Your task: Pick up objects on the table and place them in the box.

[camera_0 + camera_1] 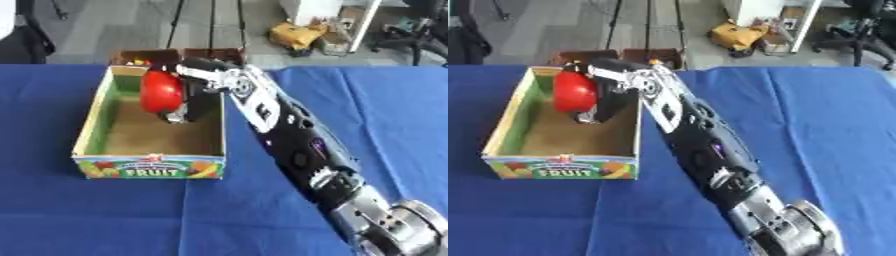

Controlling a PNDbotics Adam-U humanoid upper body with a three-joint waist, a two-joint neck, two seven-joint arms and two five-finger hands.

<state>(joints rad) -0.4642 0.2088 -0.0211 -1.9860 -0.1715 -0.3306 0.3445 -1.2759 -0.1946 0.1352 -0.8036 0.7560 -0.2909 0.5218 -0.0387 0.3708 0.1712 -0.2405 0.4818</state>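
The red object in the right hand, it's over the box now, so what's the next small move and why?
Probably lower it a little and then open the fingers. The right hand reaches down into the fruit box with its fingers curled round the red object, which is already inside the walls but seems to sit above the brown floor. Releasing lower should keep it from bouncing or rolling.

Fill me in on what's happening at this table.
The robot's right hand reaches over the cardboard fruit box on the blue table, its fingers curled round a red round object. The object hangs inside the box, above the bare floor, not yet released. The left hand is out of view. A second brown box sits behind the first.
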